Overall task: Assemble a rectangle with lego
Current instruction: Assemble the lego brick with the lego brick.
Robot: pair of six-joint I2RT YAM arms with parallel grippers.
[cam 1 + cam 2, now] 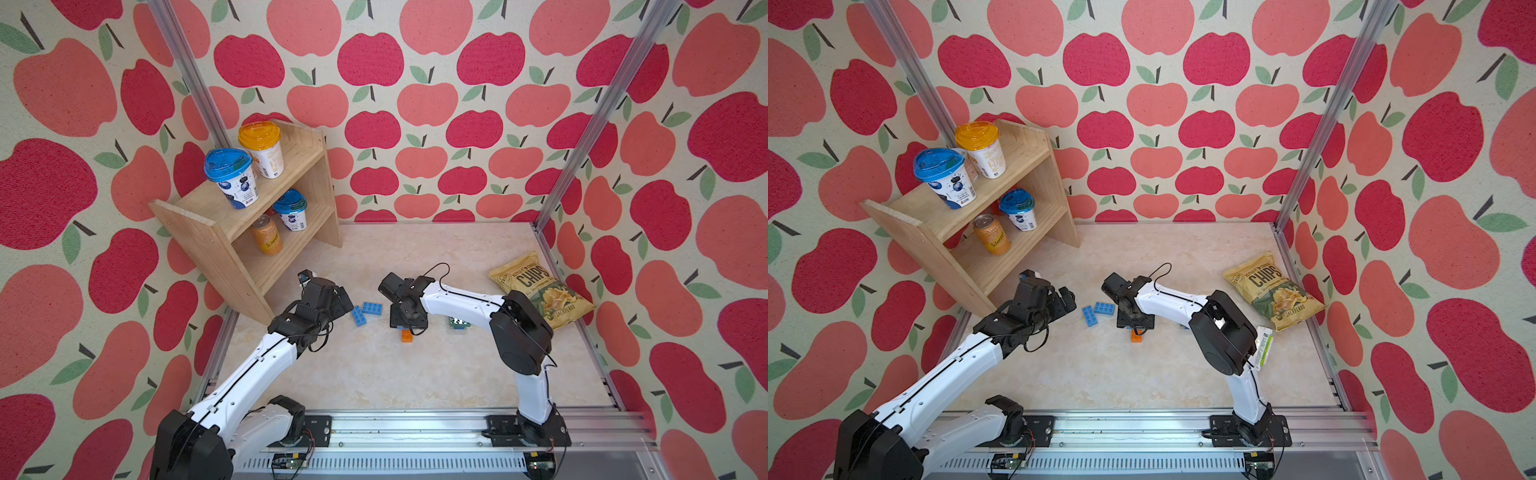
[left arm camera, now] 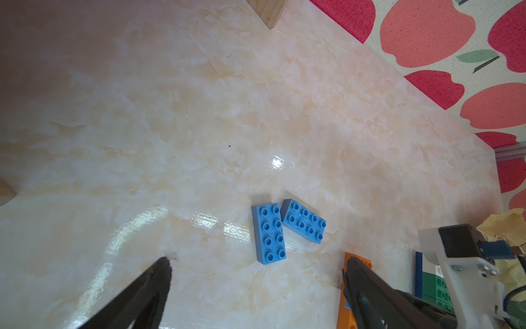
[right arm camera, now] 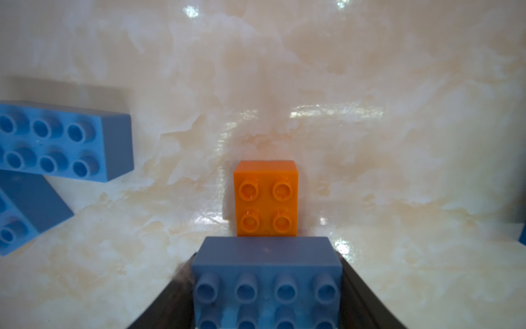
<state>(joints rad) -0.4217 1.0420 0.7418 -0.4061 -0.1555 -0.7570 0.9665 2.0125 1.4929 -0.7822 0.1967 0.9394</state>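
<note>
Right hand (image 3: 266,293) is clamped on a blue brick (image 3: 267,273), which covers the middle of the orange brick (image 3: 266,199) lying on the counter (image 3: 370,142). Contact between the two cannot be confirmed. Left hand (image 2: 257,266) is spread open over the counter. Loose blue pair (image 2: 269,236) lies corner to corner on the counter, near the orange brick.

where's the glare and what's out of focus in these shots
Left wrist view: glare streaks on the glossy table, the fingers of the left gripper soft. Right wrist view: the blue brick in the right gripper is blurred, the orange brick sharp. Both top views: even, soft light.
</note>
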